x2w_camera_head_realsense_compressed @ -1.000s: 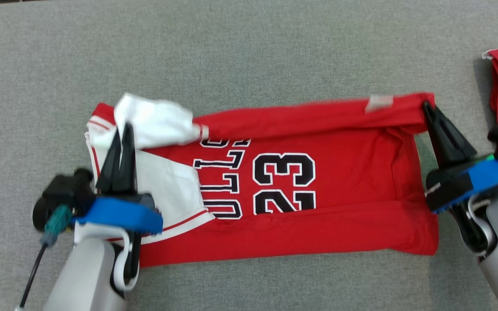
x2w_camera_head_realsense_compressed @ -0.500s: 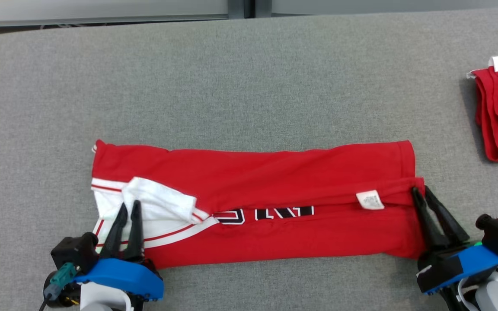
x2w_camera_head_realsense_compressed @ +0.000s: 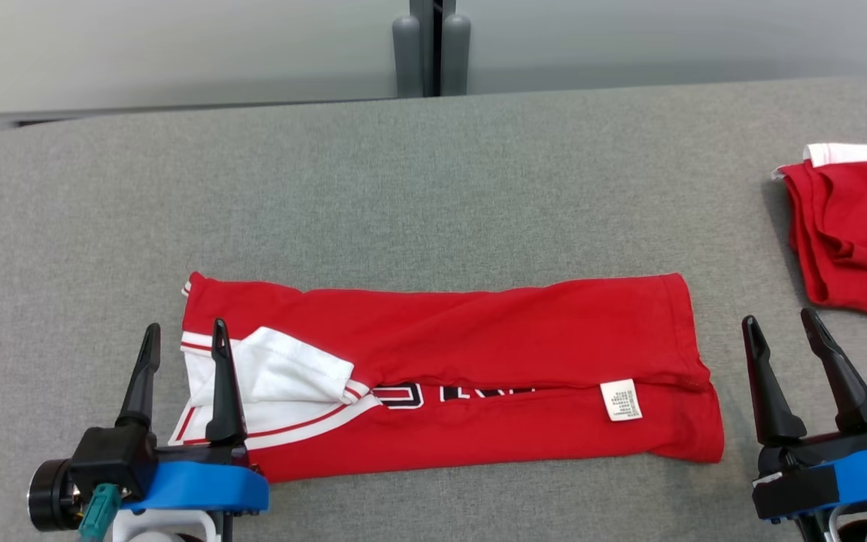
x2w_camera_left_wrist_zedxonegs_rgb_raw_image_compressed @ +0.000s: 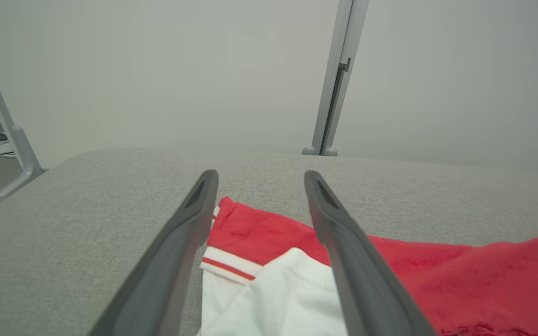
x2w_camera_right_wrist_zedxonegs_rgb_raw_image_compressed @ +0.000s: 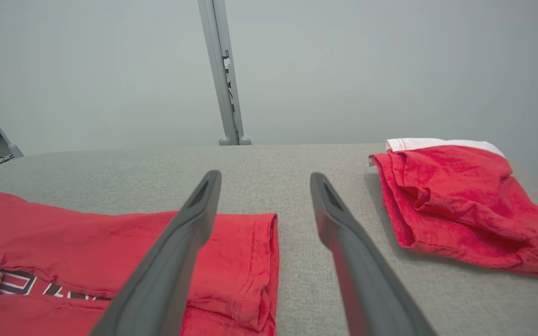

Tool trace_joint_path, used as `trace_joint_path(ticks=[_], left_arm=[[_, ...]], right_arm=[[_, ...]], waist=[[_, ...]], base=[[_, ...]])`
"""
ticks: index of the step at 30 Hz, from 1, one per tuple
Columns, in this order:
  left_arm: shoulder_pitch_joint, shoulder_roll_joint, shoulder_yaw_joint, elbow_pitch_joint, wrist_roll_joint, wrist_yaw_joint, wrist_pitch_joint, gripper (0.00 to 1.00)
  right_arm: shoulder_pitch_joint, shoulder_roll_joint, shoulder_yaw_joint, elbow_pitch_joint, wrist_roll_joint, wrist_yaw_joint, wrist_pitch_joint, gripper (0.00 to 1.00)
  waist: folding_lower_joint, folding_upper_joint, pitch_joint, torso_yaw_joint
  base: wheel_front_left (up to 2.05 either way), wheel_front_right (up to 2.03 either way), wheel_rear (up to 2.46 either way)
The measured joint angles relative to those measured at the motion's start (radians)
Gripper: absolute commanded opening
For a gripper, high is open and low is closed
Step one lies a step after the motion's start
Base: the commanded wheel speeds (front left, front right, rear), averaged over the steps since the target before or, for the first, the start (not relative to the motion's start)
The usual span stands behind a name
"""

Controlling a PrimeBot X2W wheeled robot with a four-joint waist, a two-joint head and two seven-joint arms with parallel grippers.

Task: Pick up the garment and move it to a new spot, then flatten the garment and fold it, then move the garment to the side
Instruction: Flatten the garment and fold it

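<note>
Head view: the grey fabric-covered tabletop (x2w_camera_head_realsense_compressed: pixel 433 173) carries the garment (x2w_camera_head_realsense_compressed: pixel 494 331), a red jersey lying near-centre as a long band running left to right. Its far portion is folded over towards the near edge, so only a strip of black-and-white lettering shows. A second red garment (x2w_camera_head_realsense_compressed: pixel 855 233) lies bunched at the far right, well apart. The left gripper (x2w_camera_head_realsense_compressed: pixel 185 326) stands at the band's left end, fingers spread wide and holding nothing. The right gripper (x2w_camera_head_realsense_compressed: pixel 779 316) stands just beyond the right end, fingers likewise wide and empty. A white sleeve (x2w_camera_head_realsense_compressed: pixel 290 373) sits crumpled on top at the left end, and a small care label (x2w_camera_head_realsense_compressed: pixel 620 399) lies exposed near the right end. Assessment: a light, soft, limp knit with no stiffness to hold a crease; the layers are liable to slide and part if lifted by one ply. Recommended hold: pinch all layers together at the two end corners, with the loose sleeve tucked in or taken up in the left grip.
</note>
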Motion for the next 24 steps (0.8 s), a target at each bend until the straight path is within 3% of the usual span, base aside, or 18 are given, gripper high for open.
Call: trace_joint_path(ticks=[13,20,24], left_arm=[[0.030,0.038,-0.009,-0.041,0.026,0.017,0.021,1.00],[0.023,0.040,-0.012,-0.046,0.022,0.017,0.019,1.00],[-0.006,0.041,-0.013,-0.048,0.029,0.016,0.010,1.00]], right_arm=[[0.055,0.071,-0.035,-0.136,-0.083,0.000,0.104,1.00],[0.057,0.072,-0.042,-0.140,-0.084,0.000,0.126,1.00],[0.048,0.051,-0.035,-0.073,-0.066,0.000,0.144,1.00]], waist=[[0.0000,0.0002,-0.049,-0.011],[0.0000,0.0002,-0.032,-0.001],[0.0001,0.0002,-0.005,0.015]], base=[[0.00,0.00,0.00],[0.00,0.00,0.00],[0.00,0.00,0.00]])
